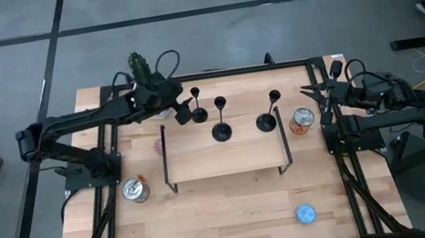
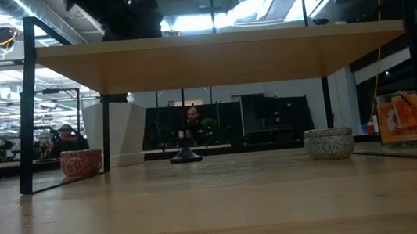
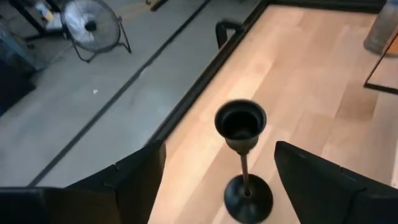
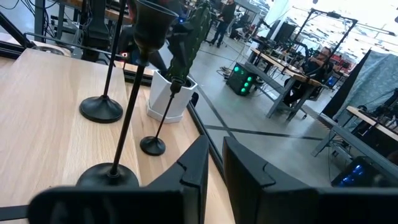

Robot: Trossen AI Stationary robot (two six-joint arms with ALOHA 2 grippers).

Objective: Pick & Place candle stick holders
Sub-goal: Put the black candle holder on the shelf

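Three black candle stick holders stand upright on their round bases. Two (image 1: pixel 221 130) (image 1: pixel 266 122) are on the wooden riser (image 1: pixel 228 163) at mid-table. The third (image 1: pixel 186 113) stands on the table just beyond the riser's far left corner. My left gripper (image 1: pixel 172 101) is open at that third holder. In the left wrist view its cup (image 3: pixel 240 121) and stem rise between the two spread fingers (image 3: pixel 140 171), apart from both. My right gripper (image 1: pixel 315 94) waits slightly open at the far right, with nothing between its fingers (image 4: pixel 214 168).
A metal can (image 1: pixel 134 189) stands near the left edge, and an orange-labelled can (image 1: pixel 302 119) stands beside the riser's right leg. A pink tin (image 1: pixel 159 147) sits at the riser's left, a blue tin (image 1: pixel 305 214) near the front. A potted plant (image 1: pixel 138 62) stands beyond the far left corner.
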